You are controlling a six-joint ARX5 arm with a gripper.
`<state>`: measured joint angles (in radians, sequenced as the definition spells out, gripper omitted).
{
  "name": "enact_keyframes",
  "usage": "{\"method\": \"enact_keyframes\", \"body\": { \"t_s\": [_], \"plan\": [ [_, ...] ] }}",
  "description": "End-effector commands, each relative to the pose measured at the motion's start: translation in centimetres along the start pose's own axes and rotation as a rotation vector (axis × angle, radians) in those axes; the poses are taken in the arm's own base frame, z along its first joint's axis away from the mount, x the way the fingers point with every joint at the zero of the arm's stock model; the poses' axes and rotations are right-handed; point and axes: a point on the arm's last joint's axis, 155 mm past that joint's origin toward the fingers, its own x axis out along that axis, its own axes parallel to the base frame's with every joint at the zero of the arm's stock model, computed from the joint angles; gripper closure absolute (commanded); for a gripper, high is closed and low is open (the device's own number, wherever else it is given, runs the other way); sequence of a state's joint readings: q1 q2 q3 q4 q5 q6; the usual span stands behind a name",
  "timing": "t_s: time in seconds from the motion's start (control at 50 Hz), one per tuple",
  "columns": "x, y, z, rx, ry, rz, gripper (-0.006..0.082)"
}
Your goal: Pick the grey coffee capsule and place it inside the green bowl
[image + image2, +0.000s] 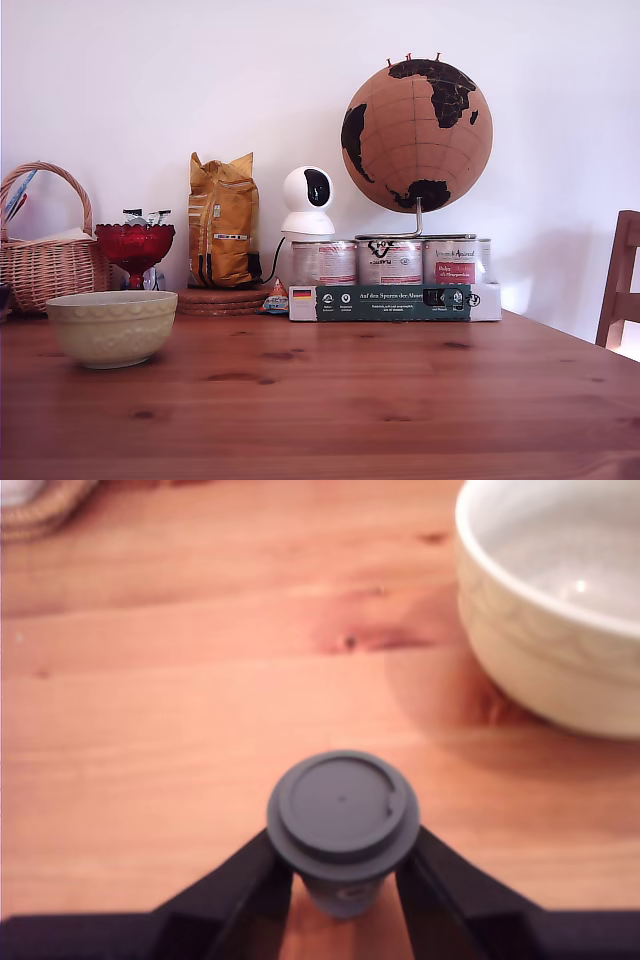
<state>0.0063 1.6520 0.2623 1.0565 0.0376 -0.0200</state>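
Wrist view: the grey coffee capsule (342, 825) sits upright between the two black fingers (245, 900) of the gripper (343, 905), its flat round lid facing the camera; the fingers press in on the capsule's body just under the lid's rim, one on each side, so the gripper is clamped on it; whether the capsule hangs clear of the wooden table (180, 710) or touches it I cannot tell. The green bowl (560, 610) stands near the capsule but apart from it, showing a pale glossy inside and a thick rim; a bit of woven mat (40, 505) peeks in at one corner.

In the exterior view neither arm nor capsule shows; the green bowl (111, 326) stands on the table (360, 400) at the exterior view's left, with a faint embossed pattern round its side. Behind it are a wicker basket (45, 250) and a red glass goblet dish (135, 248); further toward the exterior view's right come a yellow coffee bag (223, 220) on round cork mats (222, 299), a small white camera (308, 203), three tins (390, 262) in a row behind a long dark box (392, 301), and a cork globe (417, 135) rising above the tins; a wooden chair (620, 285) stands at the far right edge.
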Motion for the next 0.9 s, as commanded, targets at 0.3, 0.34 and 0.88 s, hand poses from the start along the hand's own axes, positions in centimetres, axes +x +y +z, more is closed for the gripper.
{"method": "enact_keyframes", "body": {
  "t_s": [0.3, 0.34, 0.88],
  "plan": [
    [2.1, -6.9, 10.2, -0.050, -0.244, -0.266, 0.0615],
    [2.6, -7.7, 10.4, -0.034, -0.222, -0.282, 0.0615],
    [4.6, -10.8, 3.3, 0.093, 0.348, -0.322, 0.0615]
  ]
}}
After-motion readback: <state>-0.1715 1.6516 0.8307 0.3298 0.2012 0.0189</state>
